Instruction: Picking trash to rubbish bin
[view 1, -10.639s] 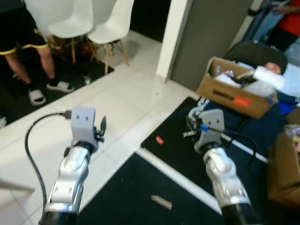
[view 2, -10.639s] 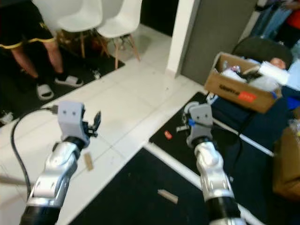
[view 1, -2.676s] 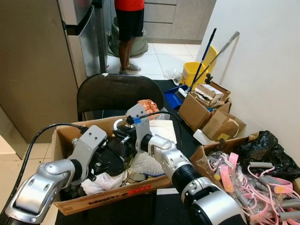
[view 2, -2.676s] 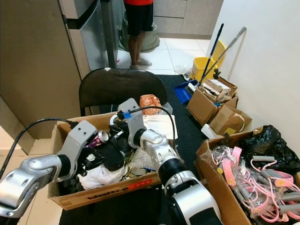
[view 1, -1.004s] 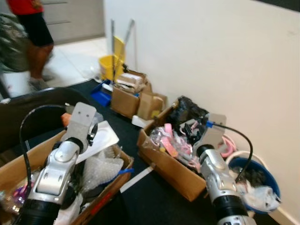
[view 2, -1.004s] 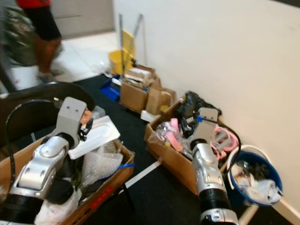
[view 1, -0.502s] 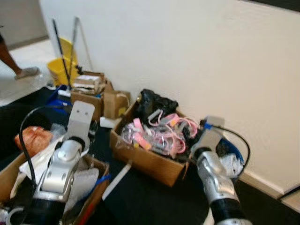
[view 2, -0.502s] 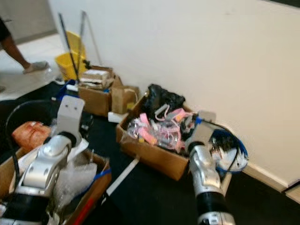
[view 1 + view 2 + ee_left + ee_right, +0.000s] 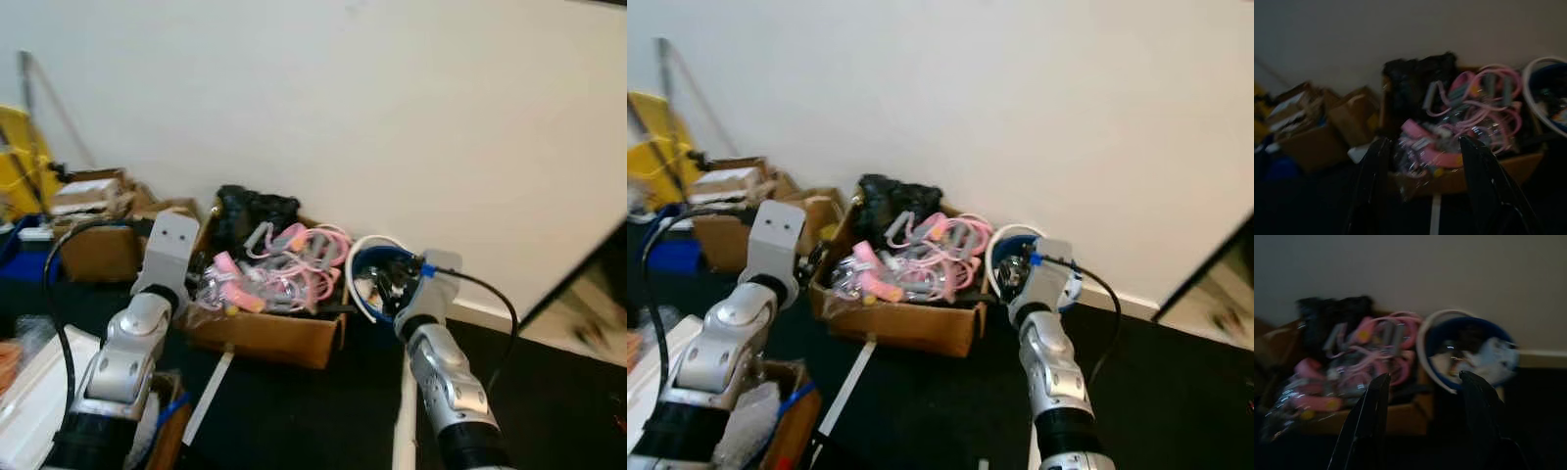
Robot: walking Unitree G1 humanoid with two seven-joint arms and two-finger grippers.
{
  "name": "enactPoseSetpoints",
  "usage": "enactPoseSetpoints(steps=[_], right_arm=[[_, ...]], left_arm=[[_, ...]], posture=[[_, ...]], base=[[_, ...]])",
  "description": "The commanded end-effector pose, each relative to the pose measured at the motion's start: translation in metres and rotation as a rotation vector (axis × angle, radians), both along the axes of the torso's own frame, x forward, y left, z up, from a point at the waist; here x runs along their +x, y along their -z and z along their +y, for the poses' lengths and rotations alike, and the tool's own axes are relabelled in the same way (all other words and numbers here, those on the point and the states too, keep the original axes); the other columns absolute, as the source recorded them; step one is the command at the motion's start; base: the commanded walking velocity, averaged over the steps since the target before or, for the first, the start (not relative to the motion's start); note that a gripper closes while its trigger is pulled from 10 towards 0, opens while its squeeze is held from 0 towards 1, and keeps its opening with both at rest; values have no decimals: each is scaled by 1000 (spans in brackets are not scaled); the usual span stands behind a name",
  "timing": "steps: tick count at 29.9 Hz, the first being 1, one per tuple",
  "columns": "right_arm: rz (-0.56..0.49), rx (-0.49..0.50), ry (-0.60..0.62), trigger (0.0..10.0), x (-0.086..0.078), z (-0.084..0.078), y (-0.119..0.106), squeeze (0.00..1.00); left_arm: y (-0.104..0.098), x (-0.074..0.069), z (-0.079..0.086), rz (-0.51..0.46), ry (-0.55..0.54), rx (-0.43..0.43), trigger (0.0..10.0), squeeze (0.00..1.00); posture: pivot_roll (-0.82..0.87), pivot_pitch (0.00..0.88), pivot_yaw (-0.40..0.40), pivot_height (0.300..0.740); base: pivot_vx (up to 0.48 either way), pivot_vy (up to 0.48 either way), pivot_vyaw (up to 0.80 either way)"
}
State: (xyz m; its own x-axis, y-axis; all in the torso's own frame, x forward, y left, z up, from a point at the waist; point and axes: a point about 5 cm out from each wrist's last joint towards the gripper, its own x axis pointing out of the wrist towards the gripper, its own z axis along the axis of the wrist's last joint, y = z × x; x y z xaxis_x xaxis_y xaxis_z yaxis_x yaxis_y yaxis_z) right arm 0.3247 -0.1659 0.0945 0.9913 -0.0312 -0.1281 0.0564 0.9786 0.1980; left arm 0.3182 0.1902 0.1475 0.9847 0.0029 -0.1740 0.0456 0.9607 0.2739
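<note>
A blue rubbish bin (image 9: 364, 270) with a white rim stands against the wall and holds crumpled trash. My right arm is raised just in front of it. In the right wrist view the right gripper (image 9: 1425, 377) is open and empty, looking at the bin (image 9: 1469, 346). My left arm is raised to the left, before a cardboard box (image 9: 269, 336) full of pink and grey items and a black bag. My left gripper (image 9: 1425, 142) is open too, with nothing between its fingers.
Smaller cardboard boxes (image 9: 93, 245) and a yellow mop bucket (image 9: 15, 166) line the wall at left. A big cardboard box (image 9: 162, 411) with a white tray (image 9: 29, 387) sits near my left side. White tape (image 9: 208, 397) crosses the black mat. A doorway (image 9: 588, 304) opens at right.
The whole view has swung right along the wall. The chair and the person have left the picture, and the blue bin has come to the middle. Both arms stay raised.
</note>
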Motion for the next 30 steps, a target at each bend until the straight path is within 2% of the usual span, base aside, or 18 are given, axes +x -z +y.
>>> enactPoseSetpoints(steps=[1, 6, 8, 11, 15, 22, 26, 30], right_arm=[[1, 4, 10, 10000, -2, -3, -1, 0], [-16, 1, -14, 10000, -1, 0, -3, 0], [-16, 6, -3, 10000, 0, -2, -3, 0], [-13, 43, 26, 10000, 1, -5, -6, 0], [9, 11, 12, 10000, -1, -6, 2, 0], [13, -11, 16, 10000, 0, -9, 0, 0], [27, -29, 65, 10000, -2, -17, 2, 0], [23, -30, 102, 10000, -2, -24, 1, 0]], left_arm=[[2, 2, -3, 4, 8, 1, 10000, 0], [-1, 5, -8, -19, 10, -29, 10000, 0], [2, 4, -14, 0, 37, -81, 10000, 0], [-1, 4, -15, -7, 52, -106, 10000, 0], [11, 0, -2, 49, -19, -18, 10000, 0], [4, 2, 1, 9, -23, -36, 10000, 0], [1, 0, -1, -17, 2, -69, 10000, 0], [4, -2, -2, -5, -2, -59, 10000, 0]], posture=[[55, 81, 6, 740], [58, 67, 15, 740], [61, 76, 6, 740], [69, 87, -4, 740], [79, 76, -10, 740], [80, 78, -13, 740], [73, 69, -12, 740], [68, 68, -7, 740]], base=[[0, 0, -800], [0, 0, -800], [0, 0, -800], [0, 0, -800], [0, 0, -800], [0, 0, -800], [0, 0, -800], [0, 0, -800]])
